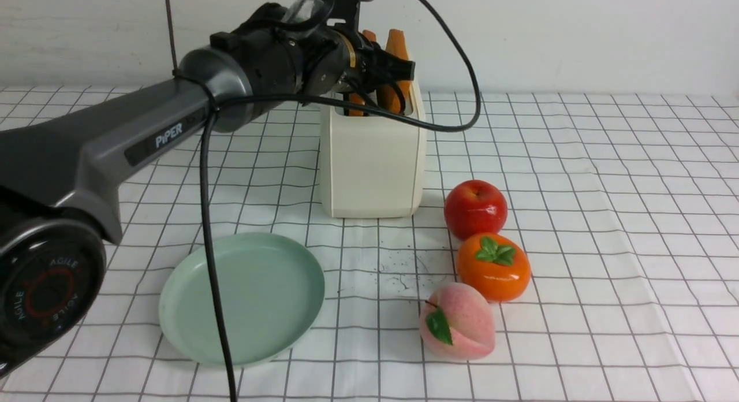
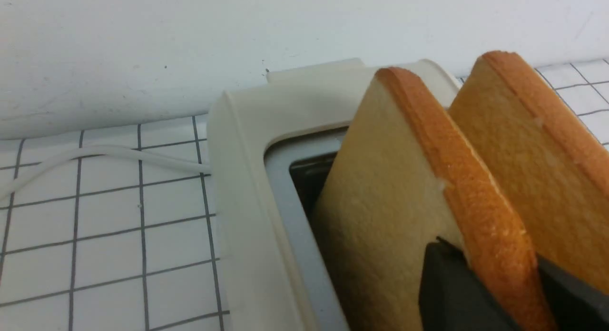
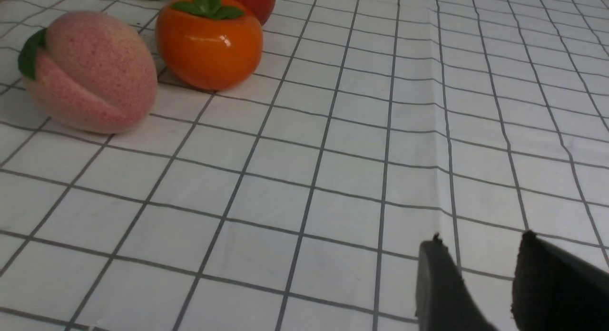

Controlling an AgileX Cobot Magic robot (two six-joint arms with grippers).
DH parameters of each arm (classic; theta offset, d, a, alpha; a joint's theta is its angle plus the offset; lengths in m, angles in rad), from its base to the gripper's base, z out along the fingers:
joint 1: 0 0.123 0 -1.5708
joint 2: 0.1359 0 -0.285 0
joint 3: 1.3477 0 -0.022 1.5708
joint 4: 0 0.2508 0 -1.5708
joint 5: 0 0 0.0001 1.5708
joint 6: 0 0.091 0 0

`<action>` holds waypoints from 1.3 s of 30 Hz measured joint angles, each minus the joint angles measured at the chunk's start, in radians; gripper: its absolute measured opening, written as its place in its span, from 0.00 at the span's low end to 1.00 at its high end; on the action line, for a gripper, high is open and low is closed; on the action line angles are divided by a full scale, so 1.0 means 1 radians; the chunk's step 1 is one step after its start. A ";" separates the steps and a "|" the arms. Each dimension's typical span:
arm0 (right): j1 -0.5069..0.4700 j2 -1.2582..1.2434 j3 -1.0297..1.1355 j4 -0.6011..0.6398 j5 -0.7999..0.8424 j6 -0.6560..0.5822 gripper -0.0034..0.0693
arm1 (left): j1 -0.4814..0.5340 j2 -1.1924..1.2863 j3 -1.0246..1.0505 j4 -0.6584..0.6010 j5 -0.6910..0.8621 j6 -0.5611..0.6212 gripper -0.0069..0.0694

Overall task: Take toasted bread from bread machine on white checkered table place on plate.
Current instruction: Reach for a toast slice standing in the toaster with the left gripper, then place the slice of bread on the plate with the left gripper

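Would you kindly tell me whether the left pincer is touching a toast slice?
Touching. The left wrist view shows the left pincer closed on both sides of one toasted bread slice, no gap.

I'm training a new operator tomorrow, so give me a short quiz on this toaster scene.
1. The left gripper is closed on: A) a spoon, B) a toast slice, C) a cup.
2. True or false: a slice already lies on the plate.
3. Which fruit stands nearest the bread machine?
Key: 1 B; 2 false; 3 the red apple.
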 joint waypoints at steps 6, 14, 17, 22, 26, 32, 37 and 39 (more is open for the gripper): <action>0.000 0.000 0.000 0.000 0.000 0.000 0.38 | 0.000 -0.072 0.002 -0.001 0.018 -0.001 0.22; 0.000 0.000 0.000 0.000 0.000 0.000 0.38 | -0.001 -0.384 -0.003 -0.014 0.153 -0.005 0.22; 0.000 0.000 0.000 0.000 0.000 0.000 0.38 | -0.001 -0.470 -0.007 -0.045 0.281 0.021 0.22; 0.000 0.000 0.000 0.000 0.000 0.000 0.38 | 0.000 -0.621 0.104 -0.242 0.549 0.222 0.22; 0.000 0.000 0.000 0.000 0.000 0.000 0.38 | 0.013 -0.707 0.289 -0.361 0.642 0.306 0.22; 0.000 0.000 0.000 0.000 0.000 0.000 0.38 | 0.218 -0.773 0.626 -0.560 0.654 0.439 0.22; 0.000 0.000 0.000 0.000 0.000 0.000 0.38 | 0.457 -0.757 0.842 -0.964 0.579 0.797 0.22; 0.000 0.000 0.000 0.000 0.000 0.000 0.38 | 0.516 -0.729 0.891 -1.115 0.570 0.930 0.22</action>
